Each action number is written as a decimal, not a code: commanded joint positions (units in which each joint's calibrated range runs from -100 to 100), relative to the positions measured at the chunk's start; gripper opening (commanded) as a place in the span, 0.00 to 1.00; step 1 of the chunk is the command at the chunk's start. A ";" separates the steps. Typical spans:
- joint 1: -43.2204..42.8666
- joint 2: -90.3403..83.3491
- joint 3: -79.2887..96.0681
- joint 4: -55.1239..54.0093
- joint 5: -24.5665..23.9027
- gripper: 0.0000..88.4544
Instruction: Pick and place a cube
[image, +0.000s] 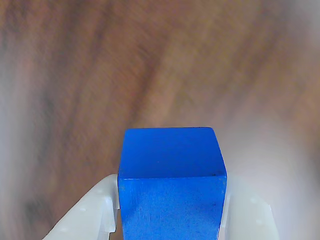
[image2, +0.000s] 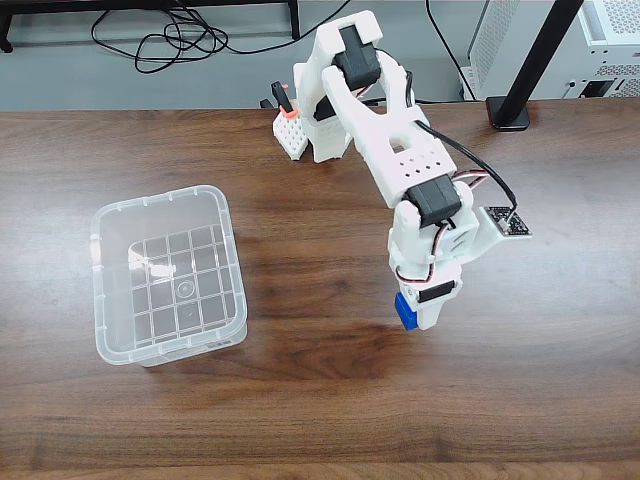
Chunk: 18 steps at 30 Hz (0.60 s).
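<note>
The bright-blue cube (image: 171, 180) sits between my two white fingers at the bottom of the wrist view, one finger (image: 95, 215) pressed against each side. My gripper (image: 170, 220) is shut on it, above blurred wood grain. In the fixed view the white arm reaches down over the right half of the table, and the cube (image2: 405, 311) shows as a small blue patch at the gripper (image2: 415, 315) tip. The clear plastic bin (image2: 110, 350) stands well to the left of the gripper, with nothing inside it.
The wooden table (image2: 300, 400) lies bare between bin and arm. The arm's base (image2: 320, 130) is at the back centre. A black stand foot (image2: 507, 112) sits at the back right, and cables lie behind the table's far edge.
</note>
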<state>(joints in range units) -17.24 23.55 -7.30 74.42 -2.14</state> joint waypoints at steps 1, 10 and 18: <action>8.50 -12.89 -14.01 8.60 1.77 0.19; 32.00 -20.08 -15.36 15.00 8.42 0.19; 49.84 -15.95 -10.60 11.08 15.39 0.19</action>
<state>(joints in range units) 23.74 9.26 -18.20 88.48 9.86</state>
